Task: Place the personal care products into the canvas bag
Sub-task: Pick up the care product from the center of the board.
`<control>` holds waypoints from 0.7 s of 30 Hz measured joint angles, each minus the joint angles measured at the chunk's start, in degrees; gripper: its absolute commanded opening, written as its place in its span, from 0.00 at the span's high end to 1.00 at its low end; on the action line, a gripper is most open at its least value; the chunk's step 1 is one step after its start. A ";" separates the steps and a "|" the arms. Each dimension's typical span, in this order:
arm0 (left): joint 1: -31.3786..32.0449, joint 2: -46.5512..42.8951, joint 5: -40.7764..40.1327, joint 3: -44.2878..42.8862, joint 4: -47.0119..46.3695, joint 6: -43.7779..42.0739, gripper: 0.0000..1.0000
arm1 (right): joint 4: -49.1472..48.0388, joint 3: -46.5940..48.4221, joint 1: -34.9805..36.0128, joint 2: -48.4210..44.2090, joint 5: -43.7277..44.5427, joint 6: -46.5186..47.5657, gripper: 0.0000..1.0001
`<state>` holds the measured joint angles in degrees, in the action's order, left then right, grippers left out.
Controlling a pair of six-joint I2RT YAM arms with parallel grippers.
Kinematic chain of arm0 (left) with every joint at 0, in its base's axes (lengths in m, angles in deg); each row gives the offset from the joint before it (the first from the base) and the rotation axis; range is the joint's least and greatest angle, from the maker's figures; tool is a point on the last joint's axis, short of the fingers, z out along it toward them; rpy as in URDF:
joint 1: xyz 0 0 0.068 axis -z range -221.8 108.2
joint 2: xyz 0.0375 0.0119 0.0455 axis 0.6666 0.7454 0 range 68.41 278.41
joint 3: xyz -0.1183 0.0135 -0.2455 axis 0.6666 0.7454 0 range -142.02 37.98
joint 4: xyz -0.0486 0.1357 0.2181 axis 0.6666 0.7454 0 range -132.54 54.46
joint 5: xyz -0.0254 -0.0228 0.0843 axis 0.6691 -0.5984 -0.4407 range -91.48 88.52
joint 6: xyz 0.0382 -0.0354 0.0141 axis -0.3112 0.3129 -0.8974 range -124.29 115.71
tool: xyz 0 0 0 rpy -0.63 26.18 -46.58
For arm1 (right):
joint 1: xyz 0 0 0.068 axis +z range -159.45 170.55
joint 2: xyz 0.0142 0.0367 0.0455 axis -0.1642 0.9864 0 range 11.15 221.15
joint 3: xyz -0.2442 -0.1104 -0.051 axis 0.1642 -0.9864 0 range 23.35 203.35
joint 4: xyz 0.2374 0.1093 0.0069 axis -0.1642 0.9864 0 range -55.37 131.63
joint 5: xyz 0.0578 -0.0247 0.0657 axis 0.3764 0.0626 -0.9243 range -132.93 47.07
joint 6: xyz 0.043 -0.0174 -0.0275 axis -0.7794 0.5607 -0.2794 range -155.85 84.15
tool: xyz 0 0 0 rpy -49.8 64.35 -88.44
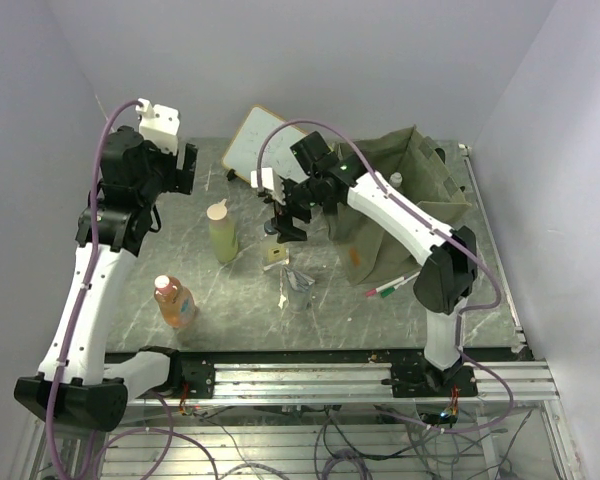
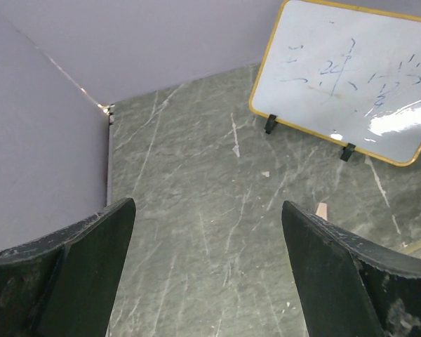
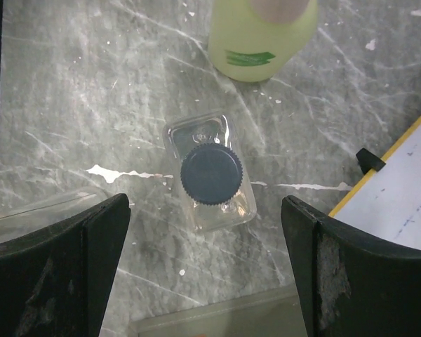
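Orange-pink and untouched, the leftmost bottle (image 1: 173,300) stands on the worktop (image 1: 250,320). Farther back, the left hand (image 2: 207,235) hangs with its fingers apart over bare stone, holding nothing. Next comes the pale-green bottle (image 1: 222,232), upright. Just right of it the right hand (image 3: 205,205) hovers, spread wide, straight above the clear square glass bottle (image 3: 210,179), a squat see-through block with a ribbed dark-blue cap, standing near the worktop's middle. The step looks like the pick. The hand would do well to descend with its fingers (image 3: 63,267) squared to the flat glass sides, below the cap, since slick glass could twist or tip. The canvas bag (image 1: 400,190) sits at the far right, slumped olive cloth.
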<state>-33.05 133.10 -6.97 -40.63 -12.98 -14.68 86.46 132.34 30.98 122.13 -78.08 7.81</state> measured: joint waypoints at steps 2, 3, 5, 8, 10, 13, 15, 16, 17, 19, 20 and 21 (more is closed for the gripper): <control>0.00 -0.90 -0.92 0.94 -0.20 -0.81 0.04 | 0.24 0.44 0.33 1.49 0.35 0.66 0.12; -0.02 -1.29 -1.22 1.40 -0.35 -1.22 0.04 | 0.35 0.66 0.52 2.29 0.59 0.98 0.12; -0.02 -1.88 -1.84 2.05 -0.52 -1.84 0.04 | 0.52 0.90 1.05 3.69 1.38 1.46 0.13; -0.02 -2.51 -2.80 2.43 -0.70 -3.08 0.04 | 1.01 2.32 2.19 6.38 2.29 1.88 0.15; -0.02 -2.93 -3.50 2.45 -0.94 -3.93 0.04 | 1.60 3.56 2.99 8.24 2.71 2.05 0.18; -0.02 -3.80 -4.04 2.45 -1.05 -4.83 0.04 | 2.27 5.46 3.87 10.75 2.91 2.34 0.25; -0.02 -4.35 -4.22 2.45 -1.05 -5.27 0.04 | 2.75 5.88 4.31 11.74 3.06 2.54 0.30; -0.02 -4.68 -4.24 2.45 -1.05 -5.40 0.04 | 3.06 5.88 4.48 12.11 3.10 2.67 0.32; -0.02 -4.85 -4.24 2.45 -1.05 -5.49 0.04 | 3.13 5.88 4.57 12.37 3.21 2.91 0.32; -0.02 -5.16 -4.24 2.43 -1.03 -5.51 0.04 | 3.17 5.88 4.57 12.61 3.54 3.13 0.32; -0.02 -5.29 -4.22 2.45 -1.03 -5.53 0.04 | 3.21 5.88 4.57 12.61 3.76 3.21 0.31; -0.02 -5.35 -4.20 2.45 -1.03 -5.53 0.04 | 3.26 5.88 4.57 12.61 3.93 3.34 0.31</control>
<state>-33.07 127.74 -11.17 -38.18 -14.00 -20.21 89.72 138.22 35.54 134.74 -74.15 11.15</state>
